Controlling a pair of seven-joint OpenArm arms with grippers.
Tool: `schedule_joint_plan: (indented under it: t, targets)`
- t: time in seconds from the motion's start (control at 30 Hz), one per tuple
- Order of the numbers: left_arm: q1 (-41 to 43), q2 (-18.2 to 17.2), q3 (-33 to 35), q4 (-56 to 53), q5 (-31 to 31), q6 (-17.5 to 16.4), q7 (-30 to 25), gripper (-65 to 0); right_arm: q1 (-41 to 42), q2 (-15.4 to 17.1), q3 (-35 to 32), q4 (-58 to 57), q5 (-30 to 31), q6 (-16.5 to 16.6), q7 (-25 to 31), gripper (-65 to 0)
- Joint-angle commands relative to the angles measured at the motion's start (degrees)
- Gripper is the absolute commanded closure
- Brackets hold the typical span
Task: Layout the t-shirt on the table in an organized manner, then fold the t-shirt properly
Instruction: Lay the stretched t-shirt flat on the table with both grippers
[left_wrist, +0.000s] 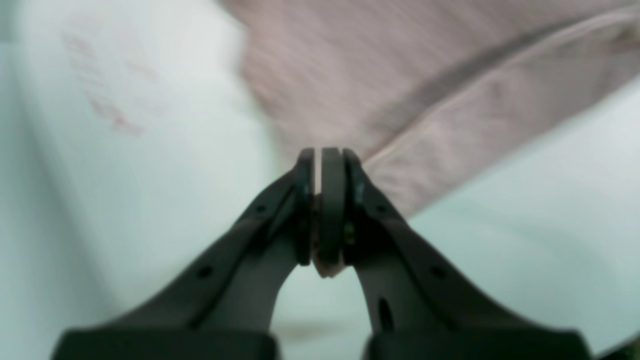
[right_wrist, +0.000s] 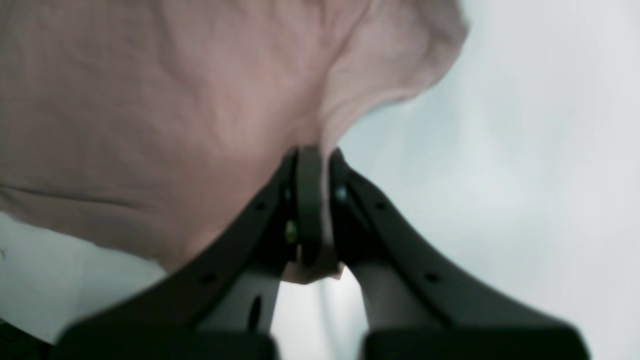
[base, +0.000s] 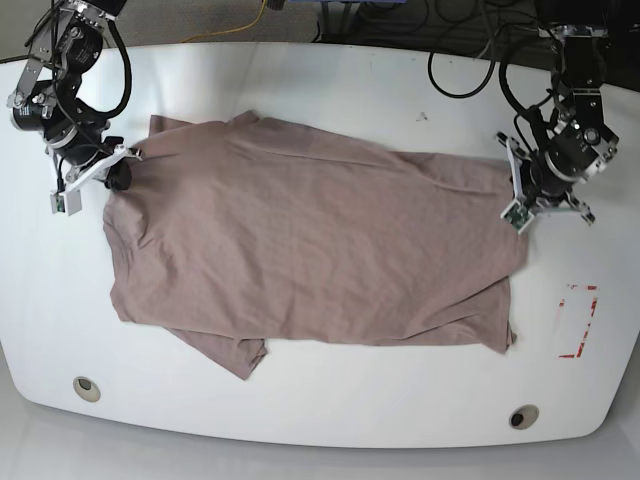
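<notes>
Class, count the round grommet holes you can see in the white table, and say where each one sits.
2. One grommet hole sits near the table's front-left corner, the other near its front-right corner; the t-shirt might hide more.

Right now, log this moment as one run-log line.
phase: layout | t-shirt: spread on table | left gripper: shut on t-shirt | right gripper: shut on t-shirt

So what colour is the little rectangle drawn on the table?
Red. The tape rectangle is only an outline on the white table, and it shows best in the base view.
</notes>
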Motion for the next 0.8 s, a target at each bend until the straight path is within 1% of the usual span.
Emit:
schedule_joint_plan:
  t: [0.0,0.1,0.37,0.43,0.53,0.63,0.77]
  targets:
    - [2.0,0.8,-1.5,1.0,0.3,0.5,-1.8,0.0,-0.8,0.8,-0.5,0.9,0.3,-0.1,1.1,0.0]
    - [4.9,1.9,-2.8,0.9,0.4,0.5,-2.2,0.0,-2.3,1.3,-2.2,0.9,0.3,-0.2,1.1,0.0]
    - [8.9,1.7,-3.8,0.9,0.4,0.5,-2.2,0.0,-4.7,1.3,-5.0,0.9,0.3,-0.3,0.9,0.0]
    - [9.8,0.4,-4.7,0.9,0.5,0.5,-2.2,0.0,-5.2,1.4,-5.6,0.9,0.3,-0.3,0.9,0.0]
    - [10.5,-0.4,-5.5,0.9,0.5,0.5,-2.2,0.0,-5.6,1.4,-5.7,0.9,0.3,-0.4,0.9,0.0]
    - [10.8,-1.2,-7.0,0.9,0.5,0.5,-2.2,0.0,-6.3,3.1,-5.9,0.9,0.3,-1.9,0.9,0.0]
    - [10.8,-2.4,-9.2,0.8,0.5,0.5,-2.2,0.0,-6.3,4.3,-5.9,0.9,0.3,-3.4,0.8,0.0]
